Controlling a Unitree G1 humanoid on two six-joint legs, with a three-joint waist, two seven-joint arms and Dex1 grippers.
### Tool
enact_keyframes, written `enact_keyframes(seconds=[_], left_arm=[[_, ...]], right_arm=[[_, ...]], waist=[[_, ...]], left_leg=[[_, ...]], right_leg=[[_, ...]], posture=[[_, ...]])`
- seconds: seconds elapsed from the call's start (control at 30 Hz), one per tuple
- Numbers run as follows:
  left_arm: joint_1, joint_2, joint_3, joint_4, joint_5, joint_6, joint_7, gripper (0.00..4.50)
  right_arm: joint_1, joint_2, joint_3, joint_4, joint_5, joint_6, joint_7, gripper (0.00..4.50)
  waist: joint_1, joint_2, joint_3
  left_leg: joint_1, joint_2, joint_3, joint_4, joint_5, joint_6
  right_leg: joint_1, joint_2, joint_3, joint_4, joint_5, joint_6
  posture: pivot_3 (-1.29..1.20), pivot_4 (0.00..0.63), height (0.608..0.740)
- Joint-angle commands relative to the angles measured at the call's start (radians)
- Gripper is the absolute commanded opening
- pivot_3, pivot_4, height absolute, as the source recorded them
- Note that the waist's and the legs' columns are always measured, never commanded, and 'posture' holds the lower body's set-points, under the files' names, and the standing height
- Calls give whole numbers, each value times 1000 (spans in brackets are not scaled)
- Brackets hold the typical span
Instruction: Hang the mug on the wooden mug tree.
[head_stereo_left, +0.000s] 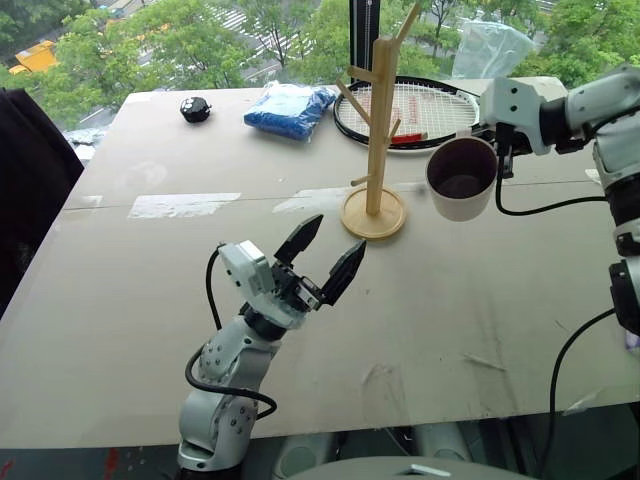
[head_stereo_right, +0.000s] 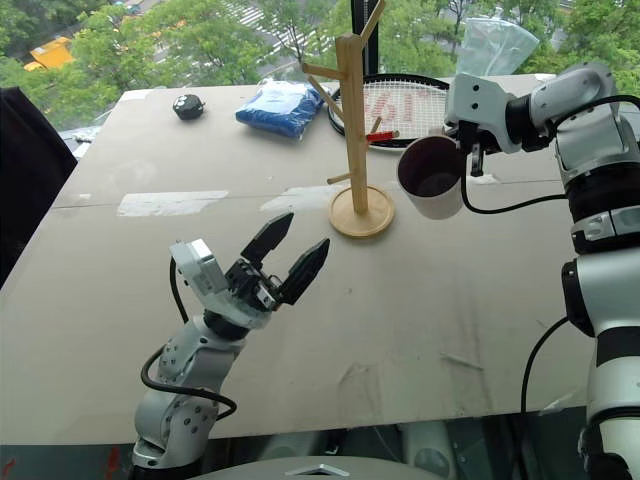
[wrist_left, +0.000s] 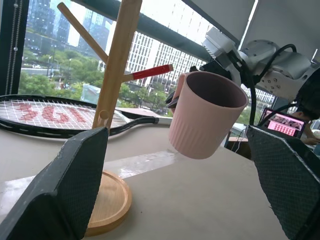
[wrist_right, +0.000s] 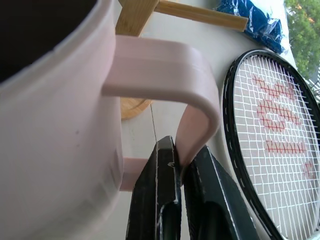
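Above the desk (head_stereo_left: 150, 300), off to my right, my right pincer (wrist_right: 181, 165) is clamped on the loop handle of the mug (head_stereo_left: 462, 178), its two black fingers pressed together on the lower curve of the handle. The mug hangs in the air clear of the desk surface, mouth tipped toward me so that its dark inside shows. It sits just beside the wooden mug tree (head_stereo_left: 378, 140), on that tree's right, level with the lower pegs and not touching any of them as far as I can tell. The tree stands upright on its round disc base near the middle of the desk.

Nearer to me and lower, my left pincer (head_stereo_left: 322, 258) hovers over the desk with its fingers spread apart and nothing between them. It points up and forward toward the tree and the mug; the mug is well ahead of it and to its right, seen between its two fingers in the left wrist view.

Behind the tree a tennis racket (head_stereo_left: 440, 108) with a black frame lies flat on the desk. A blue packet (head_stereo_left: 288, 108) and a small black object (head_stereo_left: 195, 109) rest farther left along the far edge.
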Motion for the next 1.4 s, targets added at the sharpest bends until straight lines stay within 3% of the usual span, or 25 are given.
enact_keyframes(seconds=[0.03,0.33,0.6,0.87,0.97,1.2,1.4], left_arm=[[1,1,-24,-31,20,-43,1,4500],[-3,11,-39,-16,42,-72,6,4500],[-12,27,-35,-9,31,-68,0,4500],[-26,29,-45,-2,25,-63,1,4500],[-24,29,-49,-2,26,-63,1,4500],[-16,47,-52,-2,43,-54,15,4500],[16,97,-22,2,63,-6,50,4500]], right_arm=[[-80,29,-9,55,-31,-53,17,14],[-163,100,-12,56,-68,-10,26,14],[-139,107,-13,-49,-66,39,51,14],[-111,137,-5,-127,-104,142,-21,14],[-102,136,-17,-157,-97,175,-26,897],[-86,103,-58,-166,-85,231,-89,4361],[32,13,-158,-270,5,378,-79,4439]], waist=[[0,0,0],[0,0,0],[0,0,0],[-2,1,0],[-1,1,0],[1,0,0],[3,0,0]], left_leg=[[0,0,0,0,0,0],[-2,0,0,0,0,0],[-4,0,0,0,0,0],[-7,0,0,0,0,0],[-7,0,0,0,0,0],[-7,0,0,0,0,0],[-7,0,0,0,0,0]], right_leg=[[0,0,0,0,0,0],[-3,1,1,1,1,-1],[-5,1,1,2,1,-1],[-8,1,1,2,1,-1],[-8,1,1,2,1,-1],[-8,1,1,2,1,-2],[-8,1,1,2,1,-2]], posture=[[0,150,740],[0,150,740],[0,150,740],[0,150,740],[0,150,740],[0,150,740],[0,150,740]])
